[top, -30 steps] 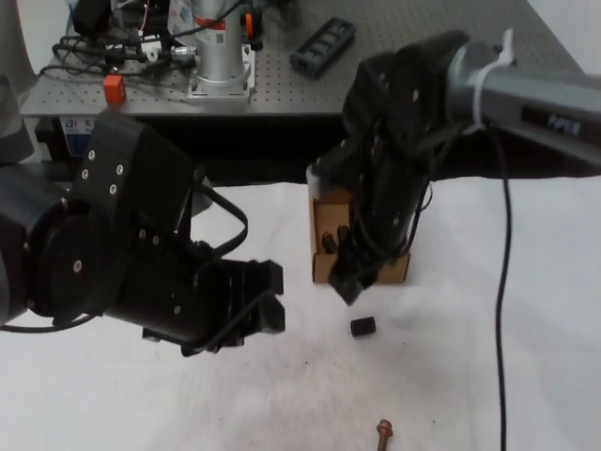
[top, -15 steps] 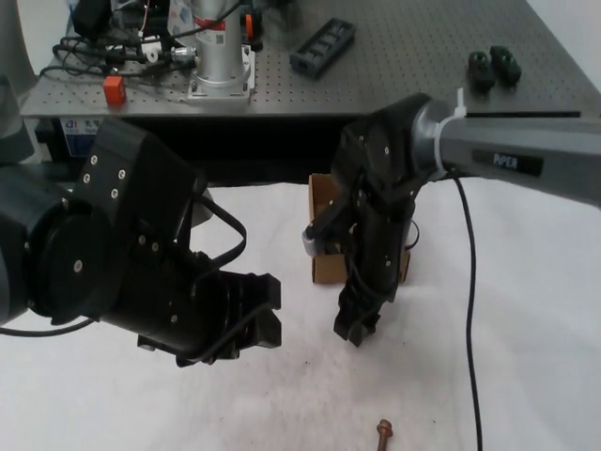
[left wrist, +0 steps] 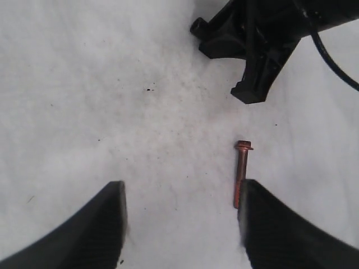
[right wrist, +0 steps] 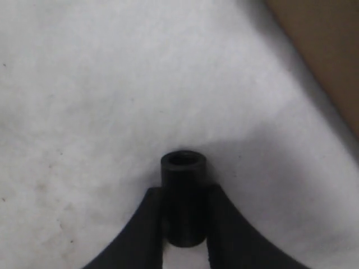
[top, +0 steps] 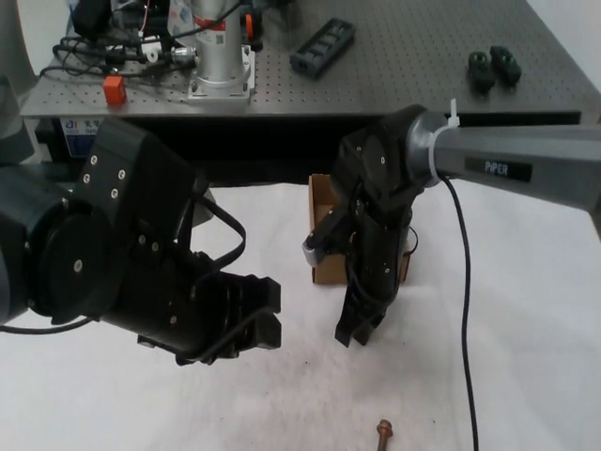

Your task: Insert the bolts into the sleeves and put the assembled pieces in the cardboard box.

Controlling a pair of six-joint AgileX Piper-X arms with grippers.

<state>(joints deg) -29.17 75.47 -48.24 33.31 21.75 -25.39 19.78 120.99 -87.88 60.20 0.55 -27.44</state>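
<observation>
A black sleeve lies on its side on the white cloth, and my right gripper is shut on it, one finger on each side. In the high view this gripper points down at the cloth just in front of the cardboard box. A copper bolt lies flat on the cloth close to one finger of my left gripper, which hangs open above it with nothing held. The same bolt lies near the front edge in the high view, to the right of the left gripper.
The cardboard box stands open on the cloth, and its brown wall rises close beside the right gripper. Behind the cloth is a metal breadboard bench with cables, a post and small black parts. A black cable trails from the right arm.
The right arm came down from in front of the box onto the sleeve lying on the cloth, and its fingers closed on it. The left arm has hardly moved.
</observation>
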